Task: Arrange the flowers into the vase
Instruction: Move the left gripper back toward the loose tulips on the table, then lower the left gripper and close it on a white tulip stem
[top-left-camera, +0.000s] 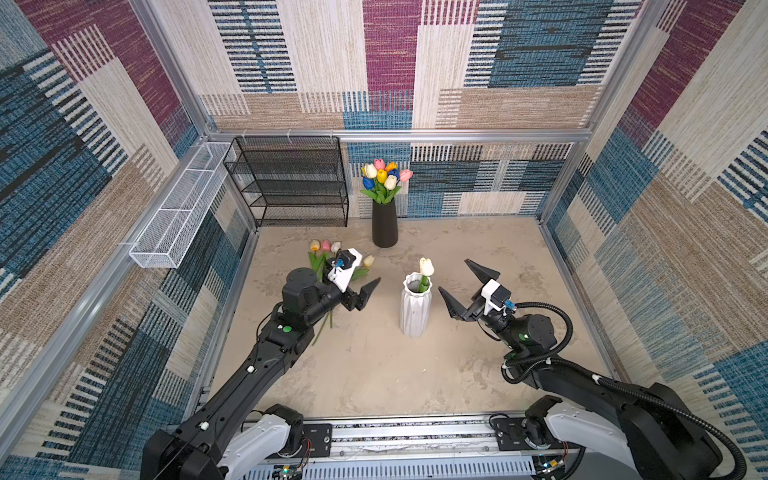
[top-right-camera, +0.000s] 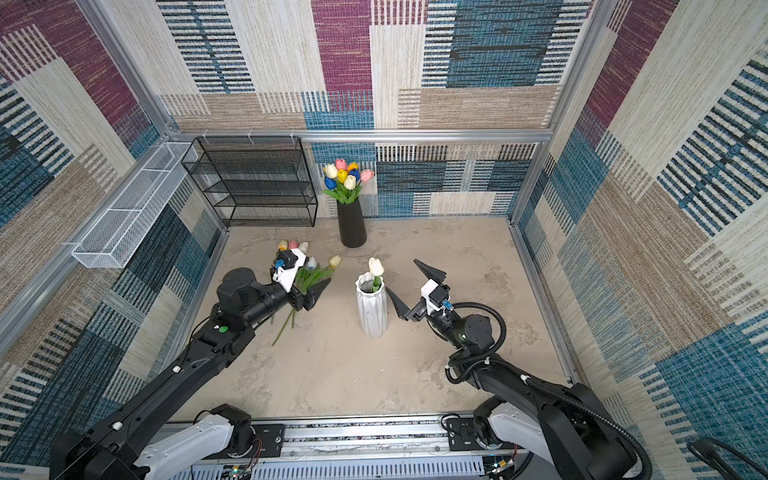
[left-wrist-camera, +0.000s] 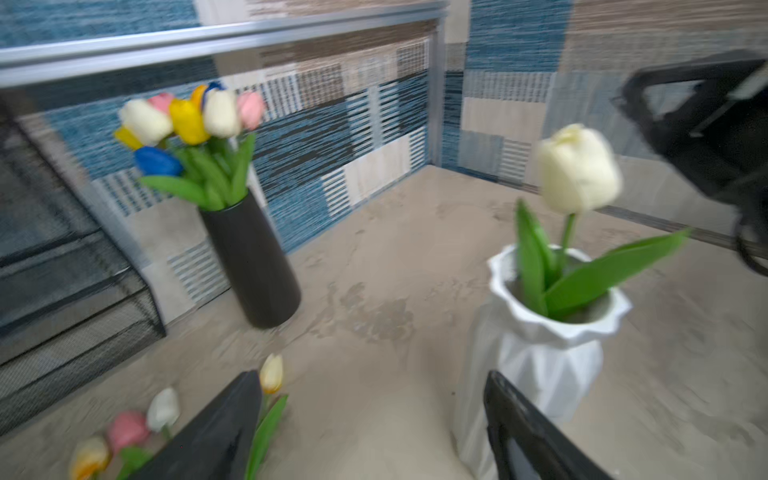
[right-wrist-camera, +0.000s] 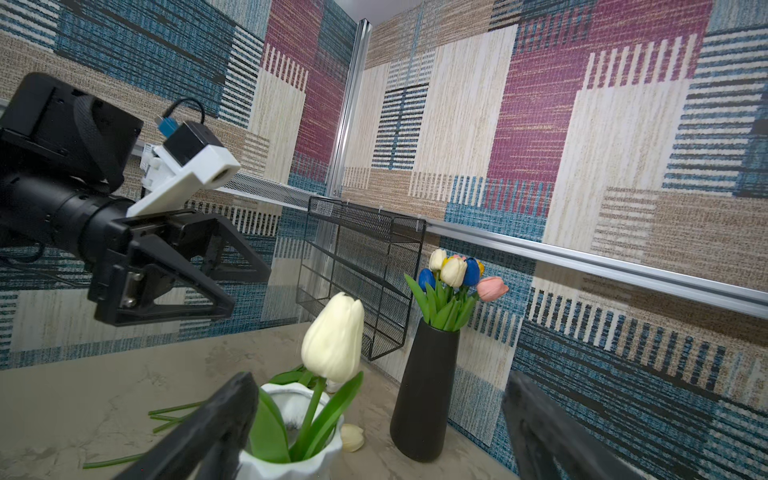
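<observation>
Your right gripper (top-left-camera: 453, 274) stands spread just beside the white vase (top-left-camera: 415, 307); a careless sweep may tip this tall, narrow vase. The left gripper (right-wrist-camera: 249, 291), spread and empty, hovers over the loose tulips (top-left-camera: 326, 246) lying on the table (top-left-camera: 374, 365). Their thin green stems may slip from a pinch. One cream tulip (top-left-camera: 426, 267) stands in the vase.

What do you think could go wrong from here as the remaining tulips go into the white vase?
1. The right hand stands open close beside the tall, narrow white vase; a careless move might tip it.
2. The loose tulips lie bunched together, partly under the left arm, so the open left hand may grab several at once.
</observation>
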